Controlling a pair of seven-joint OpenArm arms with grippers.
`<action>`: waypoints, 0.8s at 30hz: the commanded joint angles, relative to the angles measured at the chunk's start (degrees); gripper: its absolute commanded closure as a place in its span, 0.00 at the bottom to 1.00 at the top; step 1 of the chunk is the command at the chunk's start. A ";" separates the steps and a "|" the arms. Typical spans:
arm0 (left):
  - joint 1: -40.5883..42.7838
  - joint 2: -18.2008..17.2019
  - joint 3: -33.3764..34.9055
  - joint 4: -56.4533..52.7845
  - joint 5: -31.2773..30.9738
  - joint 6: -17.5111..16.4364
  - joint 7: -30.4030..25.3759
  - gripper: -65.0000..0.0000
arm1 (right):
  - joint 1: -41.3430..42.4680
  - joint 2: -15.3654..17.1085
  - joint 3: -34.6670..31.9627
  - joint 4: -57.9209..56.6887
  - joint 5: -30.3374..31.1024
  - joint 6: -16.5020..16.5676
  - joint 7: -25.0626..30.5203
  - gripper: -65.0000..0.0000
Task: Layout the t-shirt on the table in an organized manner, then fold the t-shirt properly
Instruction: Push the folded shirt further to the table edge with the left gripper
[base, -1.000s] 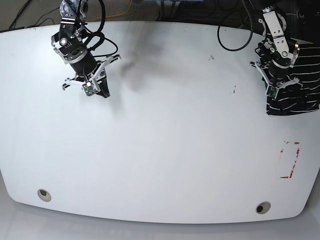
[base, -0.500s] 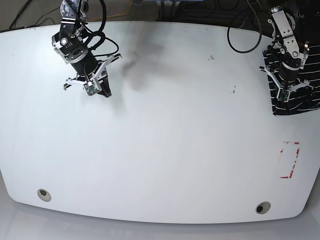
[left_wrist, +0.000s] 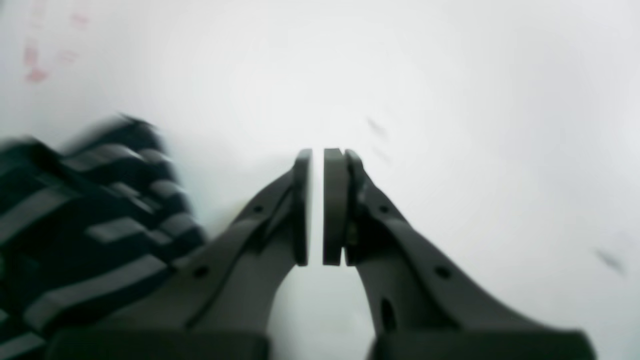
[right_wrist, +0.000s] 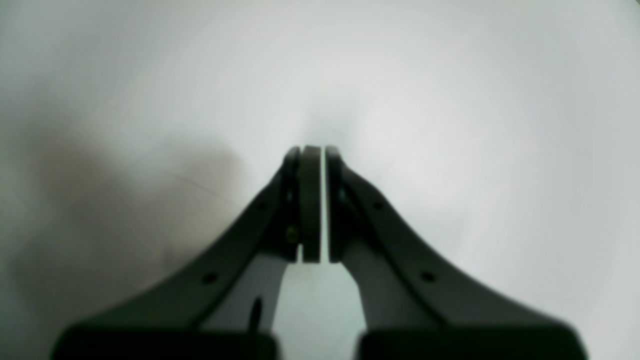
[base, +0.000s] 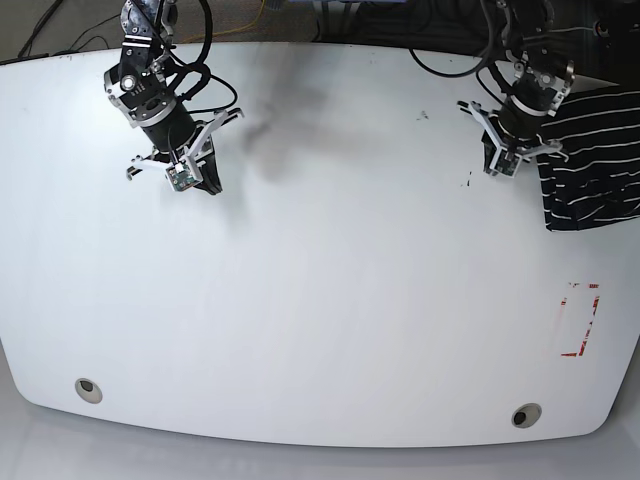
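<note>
White table (base: 320, 300) shows no readable writing; both arms' fingers (left_wrist: 316, 207) (right_wrist: 314, 205) are closed, empty, only the left beside the t-shirt (base: 595, 160).

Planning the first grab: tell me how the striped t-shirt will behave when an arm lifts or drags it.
The t-shirt lies rumpled at the table edge, so it is probably floppy and would likely drape and sag from a pinch. Its thin fabric looks light. Dragged over the smooth white top it may slide easily but bunch rather than spread. It shows no tendency to roll or tip.
</note>
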 joint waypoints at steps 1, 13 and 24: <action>1.61 0.25 -0.04 2.09 -0.69 0.46 -1.21 0.96 | 0.38 0.35 0.10 1.34 0.93 -0.31 1.57 0.97; 10.58 0.07 -1.09 2.53 -0.87 0.46 -1.30 0.96 | 0.38 0.44 0.19 1.34 0.93 -0.31 1.57 0.97; 11.02 -0.63 -7.07 2.27 -0.87 0.46 -1.30 0.96 | 0.38 0.35 0.19 1.26 0.93 -0.31 1.57 0.97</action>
